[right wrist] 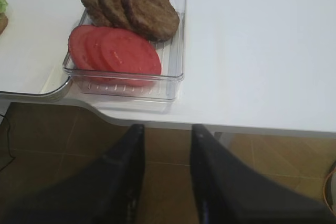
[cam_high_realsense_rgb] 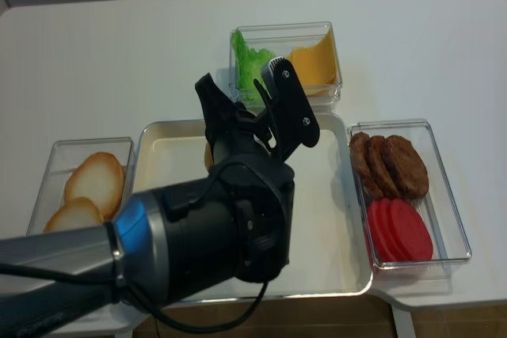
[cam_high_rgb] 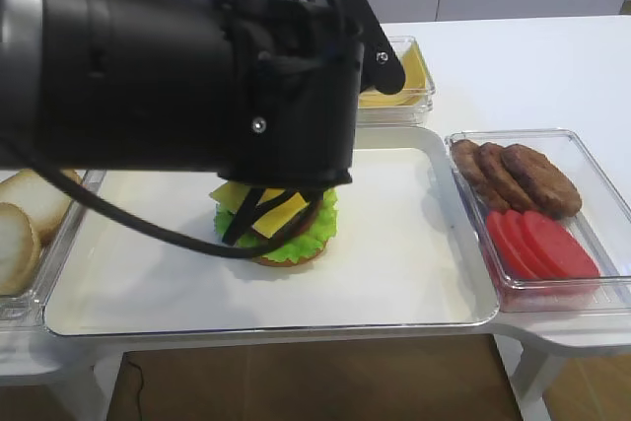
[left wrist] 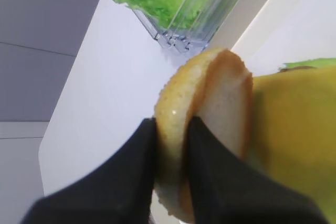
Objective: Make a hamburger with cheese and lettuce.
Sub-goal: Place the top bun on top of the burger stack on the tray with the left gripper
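On the white tray [cam_high_rgb: 414, 273] stands a partial hamburger: tan bun base [cam_high_rgb: 291, 259], frilly green lettuce [cam_high_rgb: 311, 236] and a yellow cheese square [cam_high_rgb: 258, 206] on top. My left arm hangs over it and hides much of it. In the left wrist view my left gripper [left wrist: 172, 124] is shut on the edge of a golden top bun [left wrist: 220, 103], held on edge just beside the cheese [left wrist: 294, 140], with a strip of lettuce [left wrist: 315, 63] showing behind. My right gripper [right wrist: 168, 128] is open and empty, just past the table's front edge over the floor.
A clear box at the right holds brown patties [cam_high_rgb: 523, 179] and red tomato slices [cam_high_rgb: 542, 244]. At the left, a box holds pale bun halves [cam_high_rgb: 20, 234]. Behind the tray, a box holds loose lettuce leaves [cam_high_realsense_rgb: 253, 61] and yellow slices [cam_high_realsense_rgb: 313, 65].
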Robot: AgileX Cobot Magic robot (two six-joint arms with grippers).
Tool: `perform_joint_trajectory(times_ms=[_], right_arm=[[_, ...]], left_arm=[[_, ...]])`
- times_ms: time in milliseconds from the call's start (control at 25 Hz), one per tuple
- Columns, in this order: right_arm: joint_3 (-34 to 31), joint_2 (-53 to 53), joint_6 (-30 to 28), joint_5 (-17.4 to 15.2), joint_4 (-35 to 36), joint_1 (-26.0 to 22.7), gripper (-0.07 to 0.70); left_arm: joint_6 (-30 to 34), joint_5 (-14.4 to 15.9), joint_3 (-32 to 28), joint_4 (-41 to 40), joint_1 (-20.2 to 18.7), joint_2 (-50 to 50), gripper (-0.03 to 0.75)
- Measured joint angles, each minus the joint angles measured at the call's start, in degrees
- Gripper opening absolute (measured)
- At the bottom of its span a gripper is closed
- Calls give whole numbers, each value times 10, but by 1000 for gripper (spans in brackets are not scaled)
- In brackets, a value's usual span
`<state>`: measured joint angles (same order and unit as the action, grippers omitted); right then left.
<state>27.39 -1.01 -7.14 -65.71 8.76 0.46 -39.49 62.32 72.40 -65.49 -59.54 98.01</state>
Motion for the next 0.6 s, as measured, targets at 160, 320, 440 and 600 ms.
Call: perform_joint_trajectory(times_ms=[160, 320, 440, 600], right_arm=[[0, 0, 0, 0, 0, 0, 245], [0, 0, 0, 0, 0, 0, 245], [0, 0, 0, 0, 0, 0, 245], [0, 0, 0, 0, 0, 0, 245]], left_arm=[[-1, 3, 0, -7, 0, 18, 125], [-3, 9, 0, -11, 0, 21, 116], [-3, 16, 0, -12, 0, 21, 115], [-3, 23, 0, -14, 0, 22, 115]])
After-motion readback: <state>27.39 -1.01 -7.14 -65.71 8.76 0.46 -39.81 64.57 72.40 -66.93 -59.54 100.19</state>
